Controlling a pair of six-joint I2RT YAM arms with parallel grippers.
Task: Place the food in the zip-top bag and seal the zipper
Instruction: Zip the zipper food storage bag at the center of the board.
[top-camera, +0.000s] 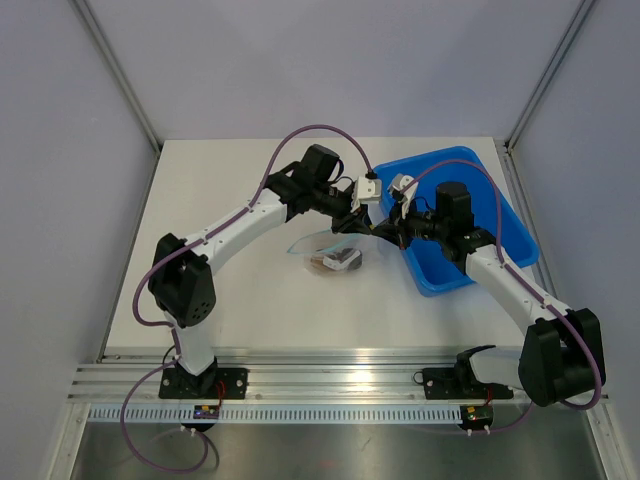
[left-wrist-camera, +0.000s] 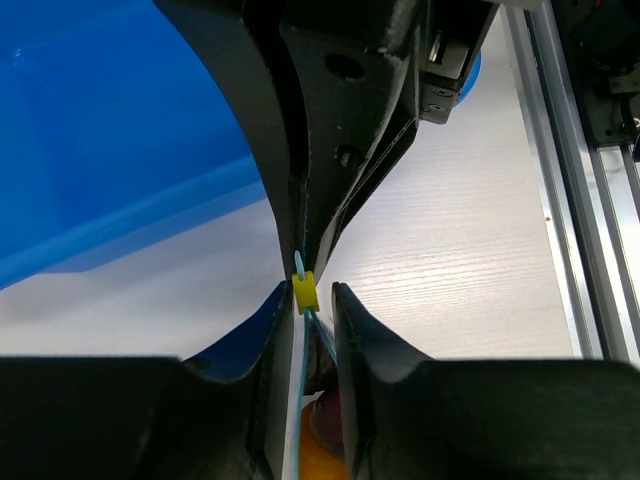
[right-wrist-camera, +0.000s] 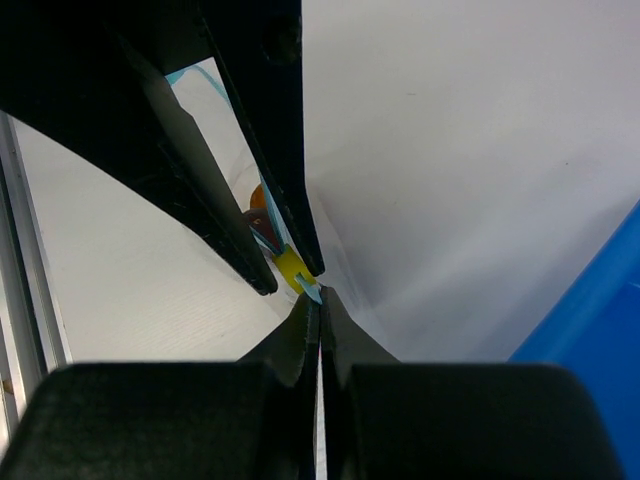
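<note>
The right gripper (right-wrist-camera: 320, 302) is clamped tight, teal zipper (right-wrist-camera: 311, 291) pinched right at its tips. Just beyond them, the left gripper (right-wrist-camera: 289, 278) straddles a yellow slider (right-wrist-camera: 289, 263). Orange food (right-wrist-camera: 258, 196) peeks out farther back, and there's a blue tray (right-wrist-camera: 600, 340) off right.

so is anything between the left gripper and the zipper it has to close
Nothing visible. The left gripper straddles the yellow slider on the zipper, and the right gripper is pinched on the same strip just beyond it. The left gripper does not actually clamp the slider yet.
</note>
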